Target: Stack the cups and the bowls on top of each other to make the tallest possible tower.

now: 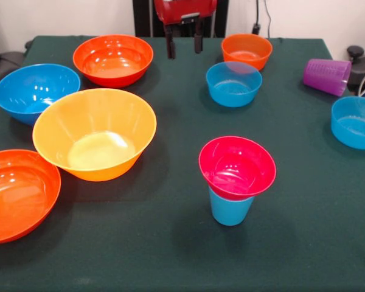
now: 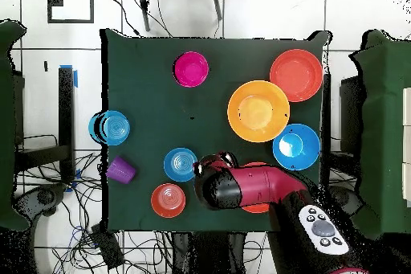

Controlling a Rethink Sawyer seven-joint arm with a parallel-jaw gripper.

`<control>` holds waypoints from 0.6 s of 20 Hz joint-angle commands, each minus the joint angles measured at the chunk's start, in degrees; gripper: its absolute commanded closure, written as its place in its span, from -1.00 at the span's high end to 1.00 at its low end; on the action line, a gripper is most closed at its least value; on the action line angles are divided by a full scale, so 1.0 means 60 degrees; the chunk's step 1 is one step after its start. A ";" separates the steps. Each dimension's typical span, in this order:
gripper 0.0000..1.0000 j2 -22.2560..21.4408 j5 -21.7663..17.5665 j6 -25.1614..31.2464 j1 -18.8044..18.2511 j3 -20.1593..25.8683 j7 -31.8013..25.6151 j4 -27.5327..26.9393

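With my tool [image 1: 184,44] hanging empty, its two fingers spread apart above the far side of the desk [image 1: 170,243], I sit between the large red-orange bowl [image 1: 113,59] and the small orange bowl [image 1: 247,50]. Well in front of me, the tower [image 1: 234,179] is only the pink bowl [image 1: 237,167] seated on the blue cup [image 1: 230,208]. I judge the next step is fetching the small blue bowl [image 1: 233,83] close by, which calls for pinching its rim.
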 commanded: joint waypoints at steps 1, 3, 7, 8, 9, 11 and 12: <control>1.00 0.1094 -0.0855 -0.1202 0.0552 -0.0797 0.1577 0.0812; 1.00 0.1296 -0.0900 -0.1613 0.0703 -0.1043 0.1629 0.0857; 1.00 0.1681 -0.0880 -0.2043 0.0748 -0.1228 0.1548 0.0912; 1.00 0.1748 -0.0875 -0.2185 0.0778 -0.1275 0.1567 0.0952; 1.00 0.1763 -0.0864 -0.2276 0.0782 -0.1294 0.1574 0.1012; 1.00 0.1777 -0.0807 -0.2351 0.0792 -0.1328 0.1573 0.1107; 1.00 0.1775 -0.0769 -0.2401 0.0813 -0.1361 0.1580 0.1150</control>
